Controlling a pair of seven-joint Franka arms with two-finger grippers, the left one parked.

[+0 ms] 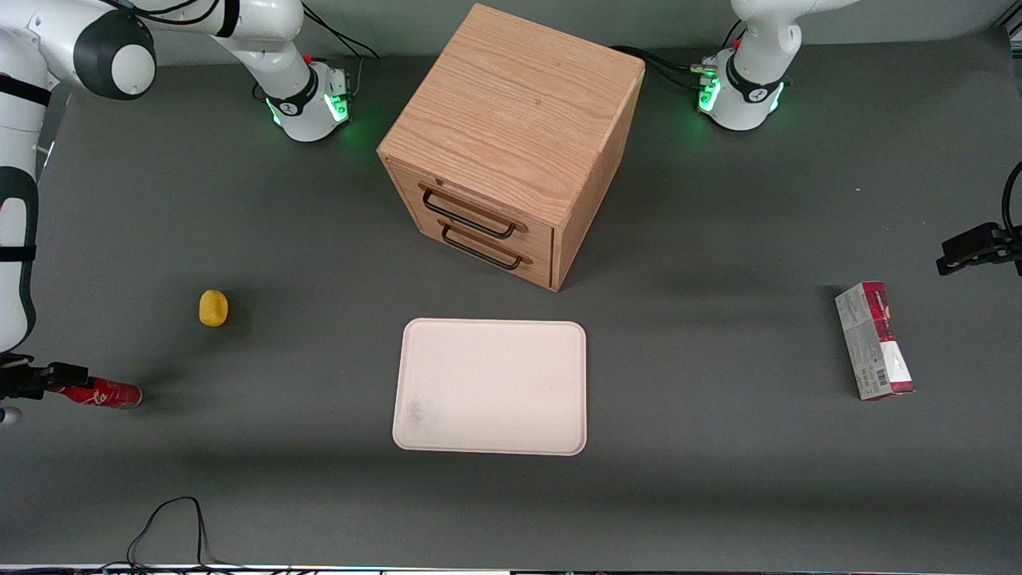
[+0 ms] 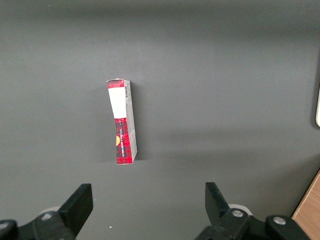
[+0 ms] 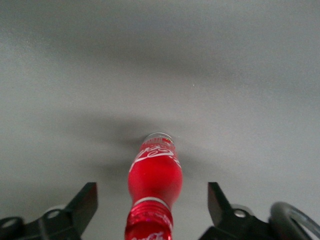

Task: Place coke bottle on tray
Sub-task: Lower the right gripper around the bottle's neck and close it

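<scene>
Nearest the front camera, the cream tray (image 1: 490, 386) is lying flat on the grey table (image 1: 718, 479), in front of the wooden cabinet (image 1: 511, 136) with its two drawers facing it. At the working arm's end of the table, the coke bottle (image 1: 102, 394) (image 3: 154, 185) is standing upright, well apart from the tray. The gripper (image 1: 36, 382) (image 3: 152, 207) is sitting well above the table at the bottle's capped end, its fingers (image 3: 82, 202) standing spread wide on either side of the bottle without touching it. A small yellow object (image 1: 213, 308) is resting near the bottle, farther from the camera. Toward the parked arm's end, a red-and-grey carton (image 1: 874, 341) (image 2: 122, 121) is lying on the table.
</scene>
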